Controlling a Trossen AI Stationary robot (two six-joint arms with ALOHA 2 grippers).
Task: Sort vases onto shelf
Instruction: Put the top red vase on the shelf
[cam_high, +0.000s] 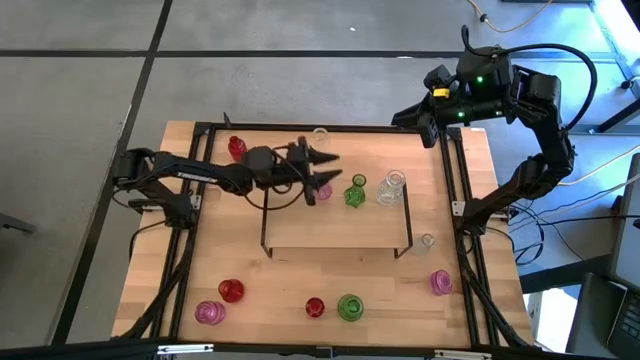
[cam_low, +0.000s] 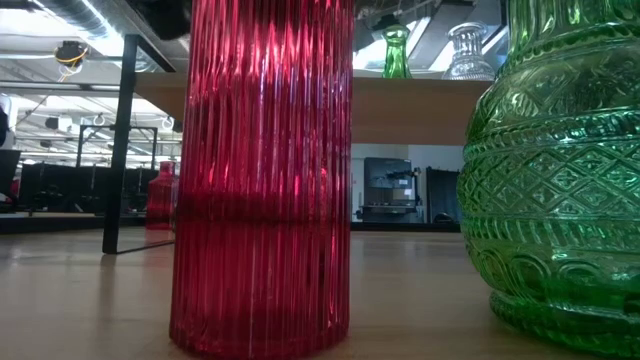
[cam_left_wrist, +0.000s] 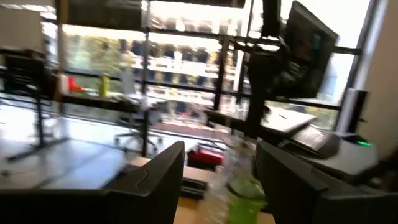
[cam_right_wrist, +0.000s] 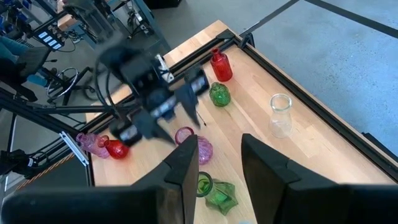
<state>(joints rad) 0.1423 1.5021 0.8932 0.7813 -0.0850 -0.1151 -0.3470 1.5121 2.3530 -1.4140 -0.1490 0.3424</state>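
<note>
A light wooden table (cam_high: 300, 300) edged by a black frame is seen from above, set on a grey floor with dark seams. Beyond it, the low view shows a dim room with dark equipment, and large windows are seen past the left gripper's fingers.

The shelf (cam_high: 335, 228), a low light-wood platform on thin black legs, stands mid-table. On its far edge a pink vase (cam_high: 322, 190), a green vase (cam_high: 356, 191) and a clear vase (cam_high: 392, 186) are lined up.

More vases are scattered on the tabletop: a red one (cam_high: 236, 148) and a clear one (cam_high: 320, 134) on the far side, a small clear one (cam_high: 426, 241) right of the shelf, and along the near edge pink (cam_high: 209, 312), red (cam_high: 231, 291), small red (cam_high: 315, 307), green (cam_high: 350, 307) and pink (cam_high: 441, 282). All are ribbed or patterned translucent glass.

The left gripper (cam_high: 327, 167) is held above the pink vase, fingers apart and empty. The right gripper (cam_high: 428, 122) is raised over the far right corner, fingers apart, nothing held.
</note>
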